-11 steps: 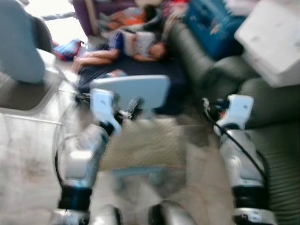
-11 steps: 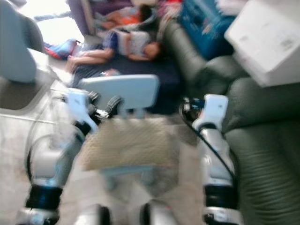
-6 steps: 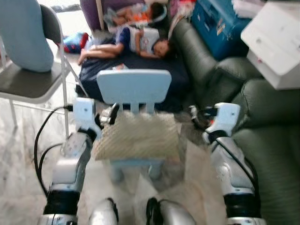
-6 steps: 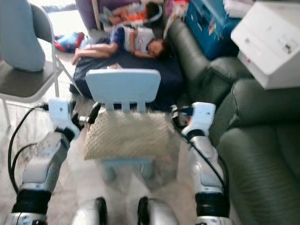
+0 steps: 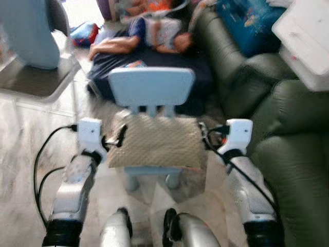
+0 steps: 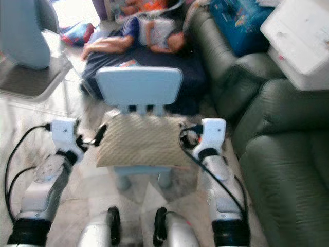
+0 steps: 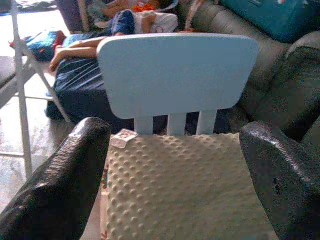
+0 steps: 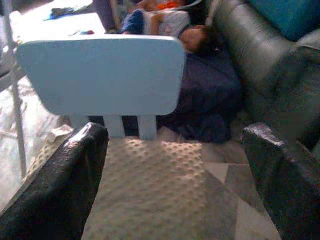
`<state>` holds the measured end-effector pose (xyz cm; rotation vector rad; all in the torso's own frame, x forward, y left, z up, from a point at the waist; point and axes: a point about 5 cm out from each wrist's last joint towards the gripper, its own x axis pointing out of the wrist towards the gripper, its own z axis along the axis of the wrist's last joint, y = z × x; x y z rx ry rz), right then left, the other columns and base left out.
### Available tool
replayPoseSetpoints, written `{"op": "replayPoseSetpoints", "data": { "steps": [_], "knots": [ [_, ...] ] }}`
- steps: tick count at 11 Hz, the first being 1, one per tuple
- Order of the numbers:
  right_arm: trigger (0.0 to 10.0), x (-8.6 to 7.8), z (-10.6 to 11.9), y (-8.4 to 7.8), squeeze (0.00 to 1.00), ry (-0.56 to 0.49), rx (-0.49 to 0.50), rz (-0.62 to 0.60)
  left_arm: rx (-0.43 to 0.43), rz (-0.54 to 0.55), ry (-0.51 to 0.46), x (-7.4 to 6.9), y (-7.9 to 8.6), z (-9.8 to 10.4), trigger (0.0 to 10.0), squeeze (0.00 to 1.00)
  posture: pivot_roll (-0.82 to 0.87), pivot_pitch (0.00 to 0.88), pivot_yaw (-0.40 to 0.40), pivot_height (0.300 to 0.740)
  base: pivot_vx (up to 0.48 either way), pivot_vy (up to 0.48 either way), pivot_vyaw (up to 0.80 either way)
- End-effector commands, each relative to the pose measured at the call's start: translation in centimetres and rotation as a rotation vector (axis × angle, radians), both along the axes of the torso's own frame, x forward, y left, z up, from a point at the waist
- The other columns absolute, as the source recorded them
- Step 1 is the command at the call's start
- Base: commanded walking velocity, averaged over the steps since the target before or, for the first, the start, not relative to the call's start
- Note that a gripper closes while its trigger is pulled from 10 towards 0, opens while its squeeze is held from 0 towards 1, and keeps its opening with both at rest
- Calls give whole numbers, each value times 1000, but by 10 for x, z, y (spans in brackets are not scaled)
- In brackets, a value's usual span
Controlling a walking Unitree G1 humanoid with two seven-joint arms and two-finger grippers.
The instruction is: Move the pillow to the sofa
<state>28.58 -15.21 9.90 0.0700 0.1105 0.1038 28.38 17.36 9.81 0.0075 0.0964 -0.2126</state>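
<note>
Both claws, left and right, now flank the beige dimpled pillow on the pale-blue plastic chair, spread open; probably pre-grasp, blurry.

A person lies on a dark mattress beyond the blue chair.

The pillow hides the small blue chair's seat.

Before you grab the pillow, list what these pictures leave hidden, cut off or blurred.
- Pillow: its underside and how it sits on the small blue chair are hidden by the pillow itself.
- Chair legs: head views, blurred.
- Sofa: cut off by the right edge.
- Left gripper and right gripper: finger bases cut off by the wrist views' lower edges.
</note>
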Motion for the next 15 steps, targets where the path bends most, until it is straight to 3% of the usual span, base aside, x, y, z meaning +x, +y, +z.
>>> {"op": "replayPoseSetpoints", "data": {
  "steps": [1, 4, 6, 7, 13, 15],
  "knots": [
    [10000, 2, 5, 1, 0, -20, -6, 6, -1, 2, 0, -2, 2, 0, 10000, 0, -6, 231, -75, 740, 251, 0, 800],
    [10000, 0, 9, -1, 0, -35, 29, -7, -22, 27, -2, -1, 3, 0, 10000, 0, -21, 252, -77, 740, 97, 0, 0],
    [10000, -3, 9, -3, 0, -35, 21, -20, 29, 47, 3, -2, 6, -5, 10000, 0, -22, 268, -78, 740, 0, 0, 0],
    [10000, -2, 9, -4, 0, -34, 23, -30, 11, 18, 13, -1, 8, -6, 10000, 0, -23, 274, -77, 735, 0, 0, 0],
    [10000, -3, 9, -5, 0, -29, 27, -36, -16, 18, -4, 2, 5, -2, 10000, 0, -26, 283, -76, 620, 0, 0, 0],
    [10000, 0, 10, -4, 0, -36, 24, -32, -27, -10, 2, 3, 6, -1, 10000, 0, -25, 287, -77, 620, 0, 0, 0]
  ]
}}
